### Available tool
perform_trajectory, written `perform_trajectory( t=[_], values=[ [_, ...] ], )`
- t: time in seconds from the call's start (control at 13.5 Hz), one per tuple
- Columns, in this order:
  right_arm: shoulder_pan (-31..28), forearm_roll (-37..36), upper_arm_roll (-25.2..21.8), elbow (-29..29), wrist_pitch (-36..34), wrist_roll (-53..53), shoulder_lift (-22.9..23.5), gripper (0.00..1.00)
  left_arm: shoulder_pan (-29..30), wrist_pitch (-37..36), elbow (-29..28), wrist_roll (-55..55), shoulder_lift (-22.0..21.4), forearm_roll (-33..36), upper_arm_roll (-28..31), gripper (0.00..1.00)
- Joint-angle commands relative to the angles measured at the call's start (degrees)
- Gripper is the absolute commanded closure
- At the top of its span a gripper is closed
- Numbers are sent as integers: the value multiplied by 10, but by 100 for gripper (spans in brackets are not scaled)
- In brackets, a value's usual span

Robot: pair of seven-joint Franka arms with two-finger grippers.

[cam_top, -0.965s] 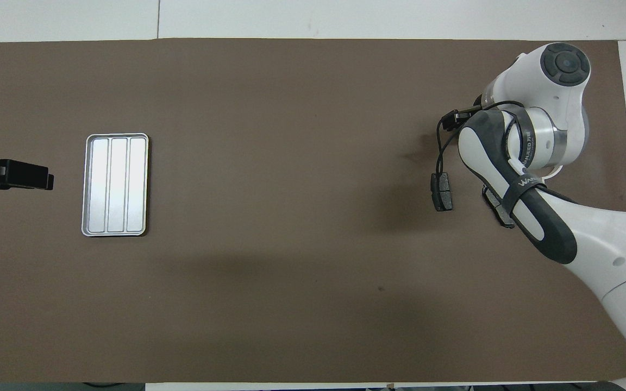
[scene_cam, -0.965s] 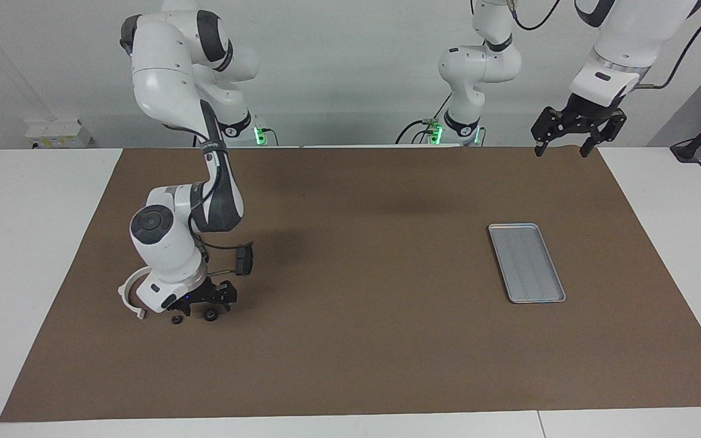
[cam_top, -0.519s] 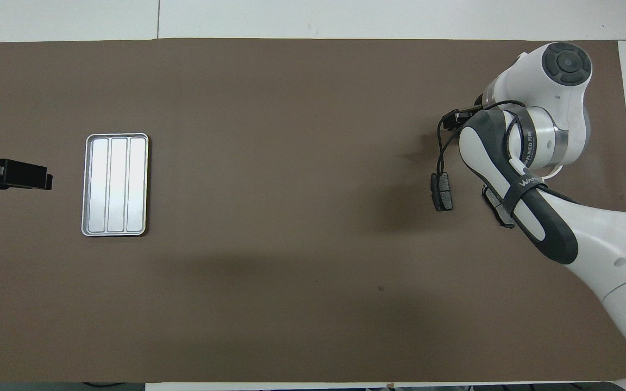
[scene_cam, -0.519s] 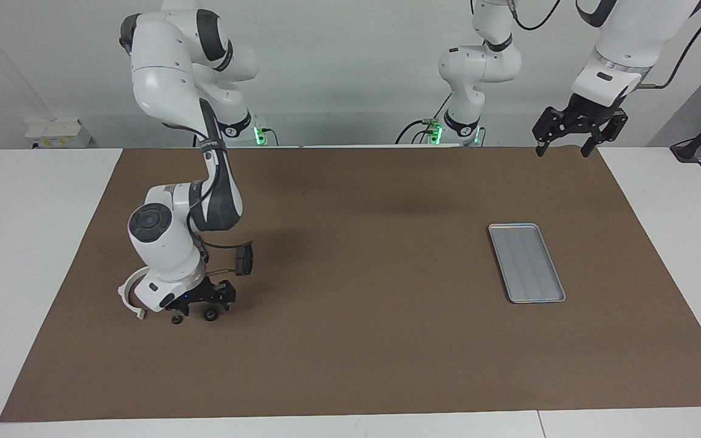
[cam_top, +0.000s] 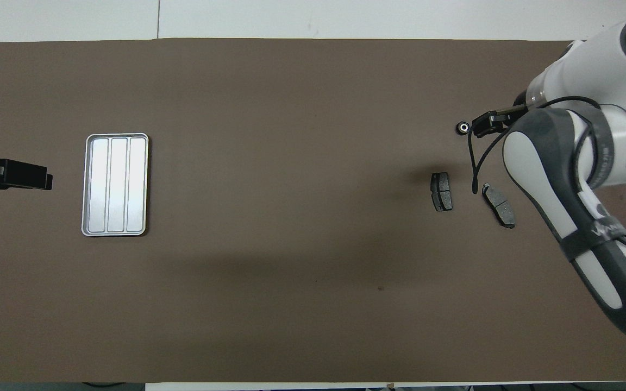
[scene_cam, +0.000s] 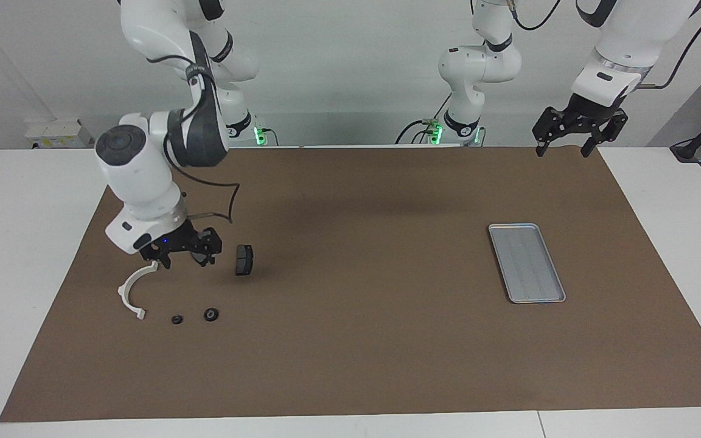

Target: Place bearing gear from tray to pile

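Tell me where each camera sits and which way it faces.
Facing view: high across the table, facing the robots; both arms, left gripper, right gripper.
Overhead view: above the robots' end, looking steeply down; right arm, left gripper.
Shared: flat ridged silver metal tray, dark grey brake pad.

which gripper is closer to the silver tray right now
Left. The left gripper hangs open in the air over the mat's edge at the tray's end; the right gripper hangs open over the pile at the table's other end.
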Motion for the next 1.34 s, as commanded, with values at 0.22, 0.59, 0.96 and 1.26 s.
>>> perform_trajectory(
  t=[0.22,0.59,0.96,1.26],
  values=[
    [-5,17,7,-36,-150,-1,-166,0,-2,3,-22,0,-20,-6,3,0],
    [-3,27,9,-35,-212,0,-222,0,-2,3,-22,0,-20,-6,3,0],
    [-5,27,10,-33,-222,0,-229,0,-2,3,-22,0,-20,-7,2,0],
    [2,28,10,-33,-222,1,-226,0,-2,3,-22,0,-20,-7,2,0]
  ],
)
